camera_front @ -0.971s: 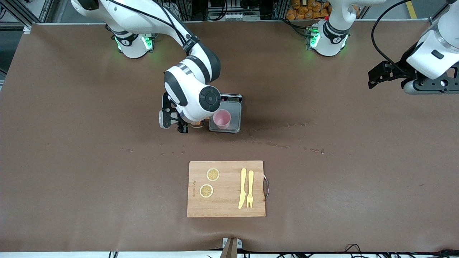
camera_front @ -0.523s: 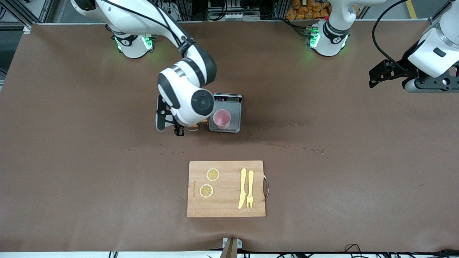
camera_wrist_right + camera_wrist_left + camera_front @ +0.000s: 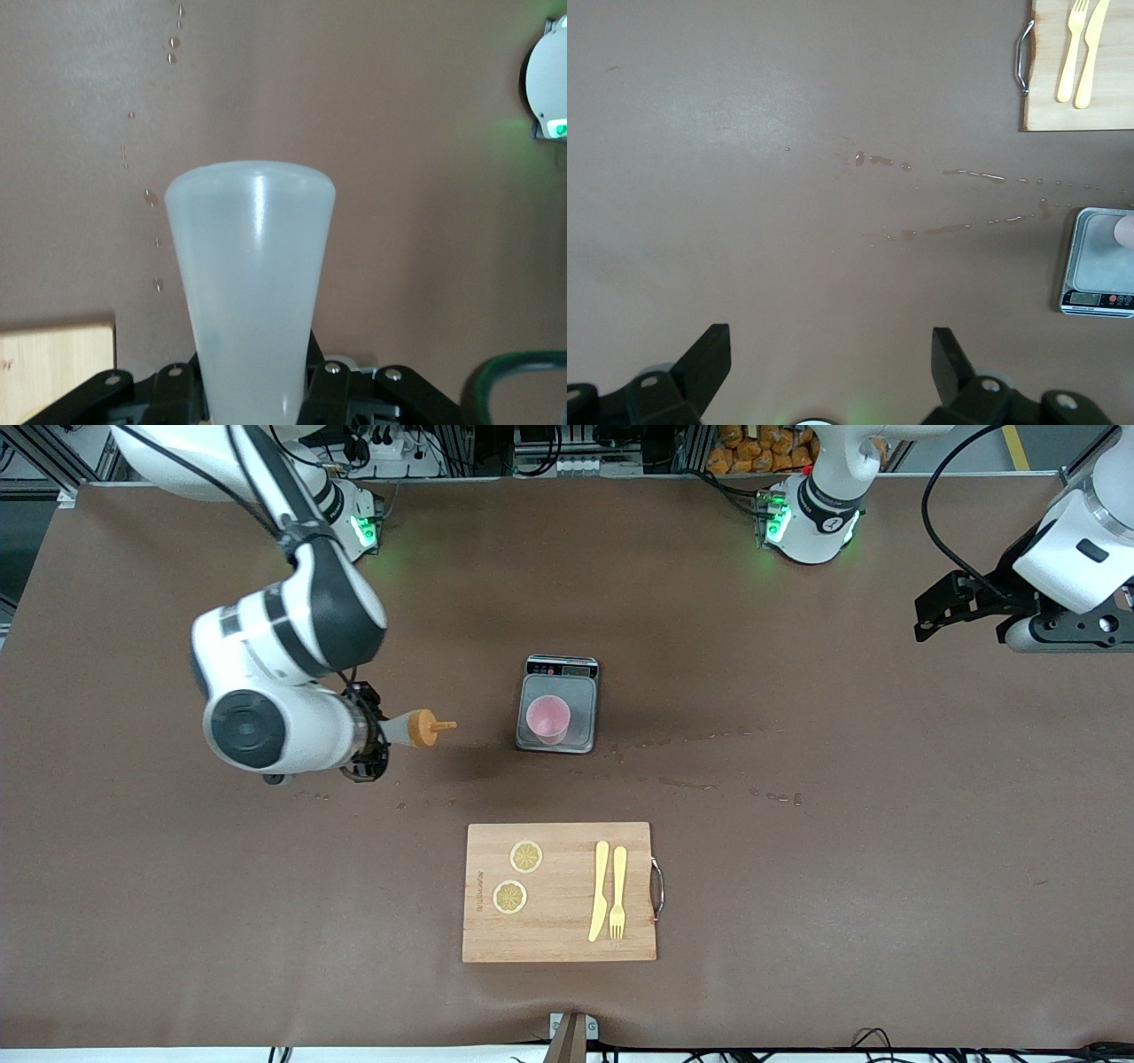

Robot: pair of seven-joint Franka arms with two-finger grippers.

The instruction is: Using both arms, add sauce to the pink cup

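Bare table between sauce [image 3: 414,728] and scale [image 3: 557,707] (pink cup [image 3: 547,719] aboard).

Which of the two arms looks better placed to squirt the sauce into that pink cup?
Probably the right. The right gripper is shut on the sauce, nozzle aimed toward the pink cup on the scale. The left gripper waits open, holding nothing.

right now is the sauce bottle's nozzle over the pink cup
No, the sauce bottle is held sideways in the right claw over bare table, apart from the pink cup on the scale.
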